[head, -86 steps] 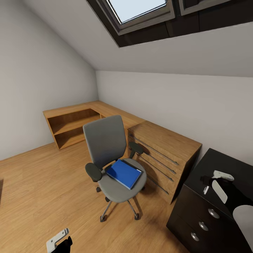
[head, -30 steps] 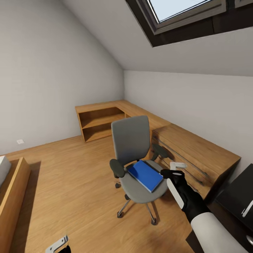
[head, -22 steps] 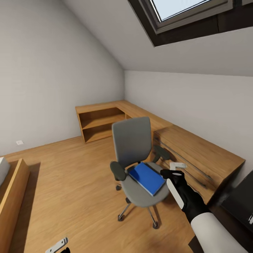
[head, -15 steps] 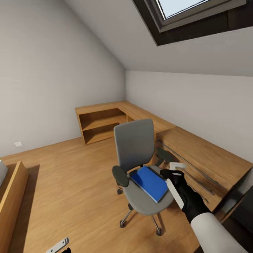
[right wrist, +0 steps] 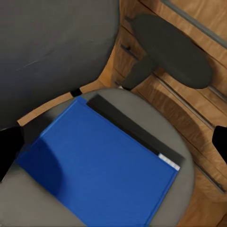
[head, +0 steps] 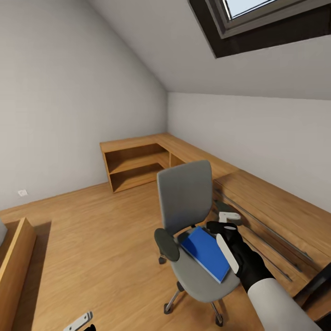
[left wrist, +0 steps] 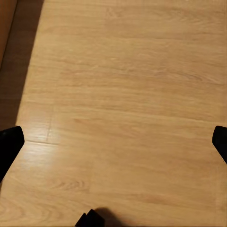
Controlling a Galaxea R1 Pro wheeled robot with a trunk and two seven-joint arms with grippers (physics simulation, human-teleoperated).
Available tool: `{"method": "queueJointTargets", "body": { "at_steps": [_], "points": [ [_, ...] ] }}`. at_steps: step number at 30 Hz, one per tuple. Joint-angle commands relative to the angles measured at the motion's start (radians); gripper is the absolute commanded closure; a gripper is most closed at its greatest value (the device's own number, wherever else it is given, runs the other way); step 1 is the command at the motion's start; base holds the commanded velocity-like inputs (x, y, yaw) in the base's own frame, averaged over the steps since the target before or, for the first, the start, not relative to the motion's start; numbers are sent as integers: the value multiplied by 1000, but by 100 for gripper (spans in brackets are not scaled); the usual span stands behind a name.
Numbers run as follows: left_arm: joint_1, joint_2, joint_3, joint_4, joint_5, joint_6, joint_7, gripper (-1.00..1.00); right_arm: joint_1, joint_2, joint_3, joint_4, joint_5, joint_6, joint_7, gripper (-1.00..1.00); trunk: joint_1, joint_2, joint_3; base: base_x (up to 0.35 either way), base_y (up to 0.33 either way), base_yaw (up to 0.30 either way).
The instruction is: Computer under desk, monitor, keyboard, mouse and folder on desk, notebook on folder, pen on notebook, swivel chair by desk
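Blue folder with black spine, flat on grey swivel chair. Right gripper at its 3 o'clock, fingers spread apart, empty. Left gripper: fingers apart over wood floor.

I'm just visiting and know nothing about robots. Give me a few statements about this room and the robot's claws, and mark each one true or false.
1. The blue folder lies on the seat of the swivel chair. True.
2. The right claw is clamped on the folder. False: it hangs open above it, its fingertips spread wide at the edges of the right wrist view.
3. The left claw looks down at bare wooden floor. True.
4. The folder is red. False: it is blue with a dark spine.
5. The chair stands beside a wooden cabinet with drawers. True.
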Motion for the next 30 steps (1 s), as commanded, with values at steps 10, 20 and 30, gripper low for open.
{"method": "queueJointTargets", "body": {
  "at_steps": [10,20,30],
  "points": [
    [-1,-6,-70,-2,7,-9,7,-100,-1,-4,2,6,-9,-6,1,-100,0,-1,-1,123,35,0],
    [-1,-8,-77,-44,8,-9,8,-100,-1,-13,1,52,-7,-56,6,-100,31,-57,-26,5,1,0],
    [-1,-48,-77,-50,-15,-19,9,-100,-1,-38,1,90,-12,-109,7,-100,69,-127,-57,0,0,0]
  ]
}}
